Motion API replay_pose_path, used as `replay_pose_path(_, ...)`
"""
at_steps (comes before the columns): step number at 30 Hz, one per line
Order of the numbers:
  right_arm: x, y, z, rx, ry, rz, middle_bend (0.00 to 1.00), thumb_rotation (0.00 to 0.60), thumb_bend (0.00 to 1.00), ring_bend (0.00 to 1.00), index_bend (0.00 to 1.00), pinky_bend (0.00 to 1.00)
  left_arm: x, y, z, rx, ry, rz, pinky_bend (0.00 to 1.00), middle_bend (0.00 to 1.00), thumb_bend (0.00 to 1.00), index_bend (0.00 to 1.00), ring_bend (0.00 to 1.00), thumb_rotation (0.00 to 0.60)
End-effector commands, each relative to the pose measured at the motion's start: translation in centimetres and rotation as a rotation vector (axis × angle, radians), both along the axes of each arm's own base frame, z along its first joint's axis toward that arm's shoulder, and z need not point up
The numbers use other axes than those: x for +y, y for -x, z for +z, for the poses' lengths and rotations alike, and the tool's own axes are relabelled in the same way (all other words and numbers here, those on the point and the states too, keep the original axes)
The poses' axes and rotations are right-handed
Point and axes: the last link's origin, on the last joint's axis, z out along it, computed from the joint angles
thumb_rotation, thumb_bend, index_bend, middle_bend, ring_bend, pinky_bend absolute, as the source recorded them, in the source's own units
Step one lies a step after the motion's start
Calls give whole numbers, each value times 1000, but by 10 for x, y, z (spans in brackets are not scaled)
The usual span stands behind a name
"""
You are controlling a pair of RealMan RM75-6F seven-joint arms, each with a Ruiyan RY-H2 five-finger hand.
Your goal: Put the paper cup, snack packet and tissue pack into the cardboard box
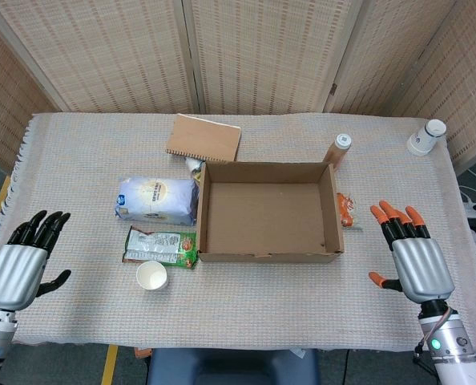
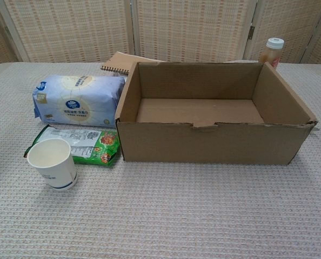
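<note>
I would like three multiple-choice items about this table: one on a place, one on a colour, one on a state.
1. Where is the paper cup?
A. inside the cardboard box
B. in front of the snack packet
C. on the notebook

2. What colour are the right hand's fingertips?
A. orange
B. black
C. blue

3. What is the state of the cardboard box?
A. taped shut
B. full
C. open and empty

Answers: 1 B, it stands just before the snack packet. 2 A, the right hand shows orange tips. 3 C, its bare floor is visible.
</note>
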Motion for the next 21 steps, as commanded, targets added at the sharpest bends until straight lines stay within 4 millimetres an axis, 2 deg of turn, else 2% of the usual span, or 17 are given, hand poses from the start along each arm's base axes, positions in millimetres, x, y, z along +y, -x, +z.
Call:
replay_pose_path(1, 0, 0, 0, 0, -1, 0, 0, 600, 74, 0, 57, 0, 0, 0, 0, -2, -1, 0, 180, 70, 190, 0, 36, 600)
replay_pose_path(21, -1, 0, -3, -2, -7, -5, 0, 600, 73, 0, 56, 0, -3, -5, 0, -30, 37, 7, 188, 70, 189, 0, 36, 600)
